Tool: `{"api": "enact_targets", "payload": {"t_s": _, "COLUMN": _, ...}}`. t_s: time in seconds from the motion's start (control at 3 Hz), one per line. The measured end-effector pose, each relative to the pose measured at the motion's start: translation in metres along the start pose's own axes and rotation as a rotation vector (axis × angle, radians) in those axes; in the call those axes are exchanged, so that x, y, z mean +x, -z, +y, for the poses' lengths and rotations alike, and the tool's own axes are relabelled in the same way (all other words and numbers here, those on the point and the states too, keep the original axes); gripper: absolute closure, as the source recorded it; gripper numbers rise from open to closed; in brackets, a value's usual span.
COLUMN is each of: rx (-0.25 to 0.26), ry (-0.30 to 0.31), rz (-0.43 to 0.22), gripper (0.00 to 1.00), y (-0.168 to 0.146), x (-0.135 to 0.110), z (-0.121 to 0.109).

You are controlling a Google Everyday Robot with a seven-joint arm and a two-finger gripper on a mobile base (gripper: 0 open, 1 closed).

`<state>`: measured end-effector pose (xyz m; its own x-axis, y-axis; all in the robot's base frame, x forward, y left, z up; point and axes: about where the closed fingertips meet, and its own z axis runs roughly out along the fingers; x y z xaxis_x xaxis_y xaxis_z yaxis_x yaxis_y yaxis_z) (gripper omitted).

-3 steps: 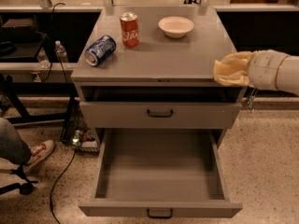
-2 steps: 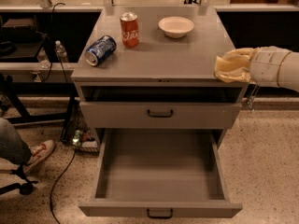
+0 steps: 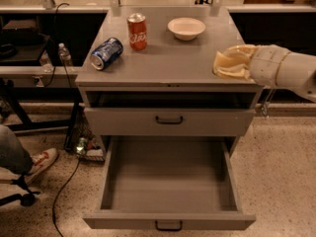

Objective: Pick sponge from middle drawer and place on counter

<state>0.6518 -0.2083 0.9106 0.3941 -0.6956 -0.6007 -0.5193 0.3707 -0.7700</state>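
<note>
The pale-yellow sponge (image 3: 233, 63) hangs at the tip of my white arm, over the right front corner of the grey counter (image 3: 168, 58). My gripper (image 3: 243, 63) comes in from the right and is shut on the sponge, which covers its fingers. I cannot tell whether the sponge touches the counter. The middle drawer (image 3: 168, 181) is pulled wide open below, and its flat floor is bare. Its dark handle shows at the front edge.
On the counter stand a red soda can (image 3: 137, 31) and a white bowl (image 3: 186, 28), and a blue can (image 3: 106, 53) lies on its side at the left. A closed drawer front (image 3: 169, 120) sits above the open drawer. A person's foot (image 3: 39, 162) and cables are at the left.
My arm has moved the sponge a little to the left, further in over the counter's right edge. Nothing else has moved.
</note>
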Motion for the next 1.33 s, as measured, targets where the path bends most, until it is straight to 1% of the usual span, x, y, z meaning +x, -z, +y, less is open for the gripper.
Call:
{"api": "enact_targets", "payload": {"t_s": 0.33, "rx": 0.038, "ry": -0.054, "rz": -0.030, "gripper": 1.00, "y": -0.020, "x": -0.005, "z": -0.010}}
{"api": "enact_targets", "payload": {"t_s": 0.67, "rx": 0.065, "ry": -0.086, "rz": -0.059, "gripper": 1.00, "y": -0.051, "x": 0.001, "z": -0.019}}
{"api": "enact_targets", "payload": {"t_s": 1.0, "rx": 0.079, "ry": -0.120, "rz": -0.073, "gripper": 1.00, "y": -0.084, "x": 0.017, "z": -0.026}}
{"api": "enact_targets", "payload": {"t_s": 1.33, "rx": 0.090, "ry": -0.155, "rz": -0.078, "gripper": 0.82, "y": -0.113, "x": 0.033, "z": -0.034}}
